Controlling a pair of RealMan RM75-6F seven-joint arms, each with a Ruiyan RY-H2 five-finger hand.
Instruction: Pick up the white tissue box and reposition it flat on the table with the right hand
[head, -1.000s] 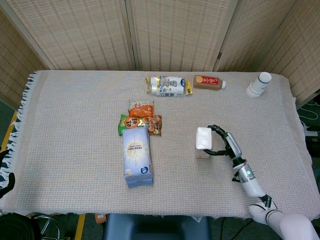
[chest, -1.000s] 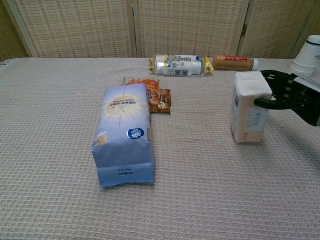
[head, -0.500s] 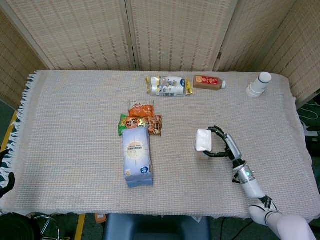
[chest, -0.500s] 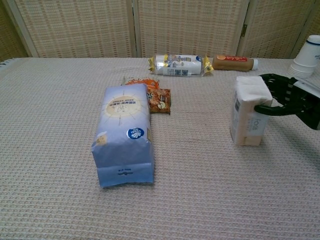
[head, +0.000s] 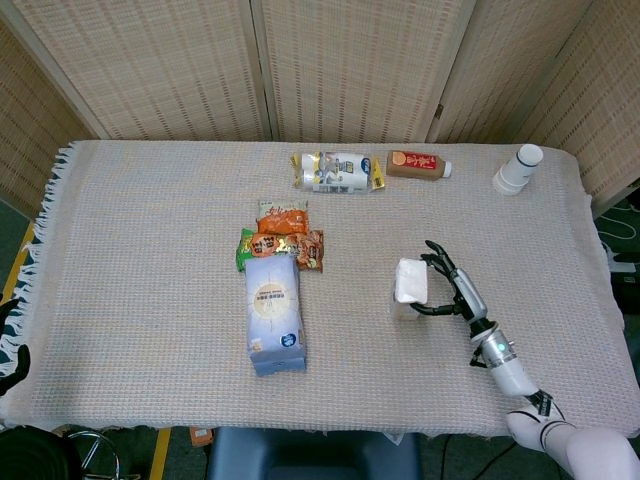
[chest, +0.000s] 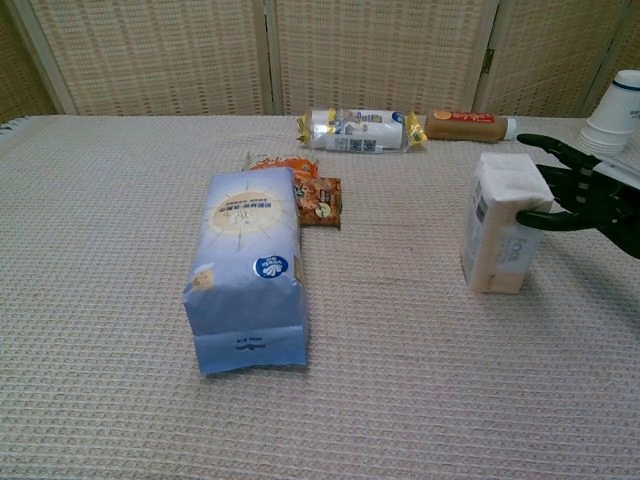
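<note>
Chest view: white tissue box stands upright at right of frame on woven beige surface, soft plastic wrap, rectangular. Right hand, black, at box's right side; fingers spread apart, thumb tip against box side, not clamped. Bare cloth lies in front of and left of box. Blue paper bag lies flat left of centre, well apart. Left hand not visible. Head view: box sits right of centre, far from surface edges.
</note>
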